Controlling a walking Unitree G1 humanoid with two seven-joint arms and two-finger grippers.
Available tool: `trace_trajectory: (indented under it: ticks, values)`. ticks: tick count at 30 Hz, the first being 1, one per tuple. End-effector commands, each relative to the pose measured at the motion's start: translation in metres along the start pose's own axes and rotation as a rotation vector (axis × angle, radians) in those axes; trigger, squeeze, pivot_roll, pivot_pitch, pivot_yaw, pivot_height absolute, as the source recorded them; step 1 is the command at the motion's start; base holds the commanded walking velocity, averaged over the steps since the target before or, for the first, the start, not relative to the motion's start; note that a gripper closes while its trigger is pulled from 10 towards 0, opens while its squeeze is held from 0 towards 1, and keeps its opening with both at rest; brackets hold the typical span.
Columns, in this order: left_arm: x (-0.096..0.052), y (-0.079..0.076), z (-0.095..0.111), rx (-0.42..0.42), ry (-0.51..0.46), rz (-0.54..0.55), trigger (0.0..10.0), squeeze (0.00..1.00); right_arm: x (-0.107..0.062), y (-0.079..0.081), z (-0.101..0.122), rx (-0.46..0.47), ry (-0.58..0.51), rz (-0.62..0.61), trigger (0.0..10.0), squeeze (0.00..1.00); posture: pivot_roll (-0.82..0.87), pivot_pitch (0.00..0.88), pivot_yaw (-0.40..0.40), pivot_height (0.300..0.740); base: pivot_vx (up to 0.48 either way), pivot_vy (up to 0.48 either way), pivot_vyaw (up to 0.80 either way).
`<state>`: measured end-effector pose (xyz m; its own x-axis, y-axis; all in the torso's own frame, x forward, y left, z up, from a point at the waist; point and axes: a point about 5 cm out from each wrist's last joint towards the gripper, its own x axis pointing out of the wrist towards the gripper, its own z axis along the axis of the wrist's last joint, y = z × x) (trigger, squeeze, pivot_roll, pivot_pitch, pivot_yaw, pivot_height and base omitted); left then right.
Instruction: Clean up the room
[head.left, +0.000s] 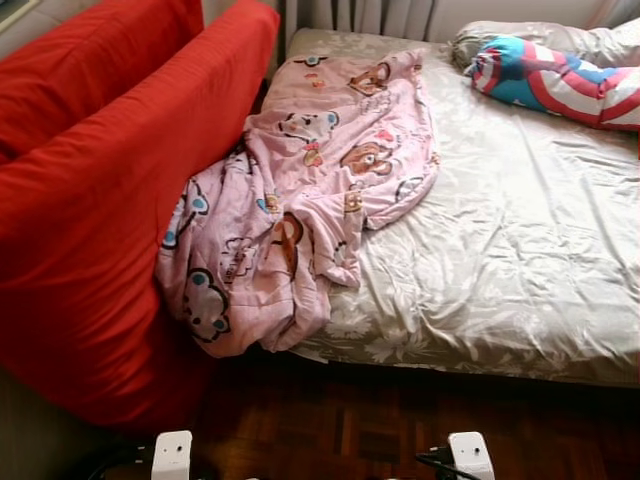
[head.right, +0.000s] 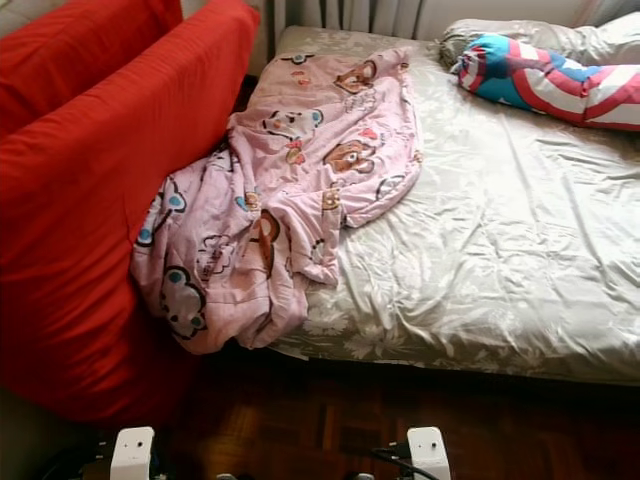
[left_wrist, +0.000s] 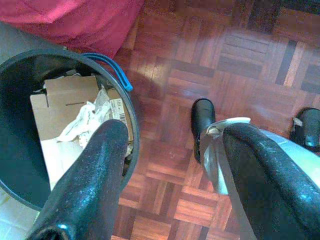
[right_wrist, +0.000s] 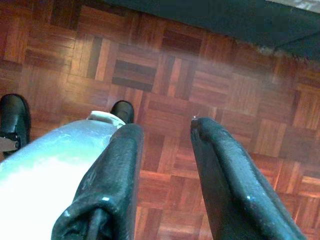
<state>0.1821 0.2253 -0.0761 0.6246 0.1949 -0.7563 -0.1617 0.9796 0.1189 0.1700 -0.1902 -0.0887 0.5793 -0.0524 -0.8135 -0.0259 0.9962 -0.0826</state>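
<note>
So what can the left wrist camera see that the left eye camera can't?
The left wrist view alone looks down into a dark bin holding a cardboard box and crumpled paper, seen past the open left gripper.

The left eye view has the bed, a pink cartoon blanket hanging off its edge, and a striped pillow.

Both include the red sofa cover and the wooden parquet floor.

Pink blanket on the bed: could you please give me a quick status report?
Both grippers open, empty, hanging over the parquet floor. Pink blanket crumpled, spilling off the bed against the red sofa. Nothing in the way.
</note>
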Motion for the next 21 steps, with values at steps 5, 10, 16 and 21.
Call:
trace_trajectory:
  ticks: [5,10,16,21]
  values:
    - [-0.002,-0.0004,-0.0089,0.013,0.026,0.001,10.0,0.0,-0.0025,-0.0032,-0.011,0.005,0.034,-0.005,10.0,0.0,-0.01,0.224,-0.061,0.74,0.0,0.0,0.0]
    - [-0.0018,-0.0008,-0.0076,0.012,0.018,0.002,10.0,0.0,-0.0024,-0.0029,-0.0111,-0.012,0.038,0.0,10.0,0.0,-0.01,0.226,-0.061,0.74,0.0,0.0,0.0]
    - [-0.0011,-0.0031,-0.0038,0.013,0.002,-0.001,10.0,0.0,-0.0024,-0.0024,-0.0108,-0.021,0.036,0.004,10.0,0.0,-0.01,0.226,-0.06,0.74,0.268,0.0,0.49]
    - [-0.0006,-0.0044,-0.0016,0.014,-0.008,-0.003,10.0,0.0,-0.0024,-0.0023,-0.0108,-0.01,0.035,0.005,10.0,0.0,-0.01,0.227,-0.06,0.74,0.306,0.0,0.41]
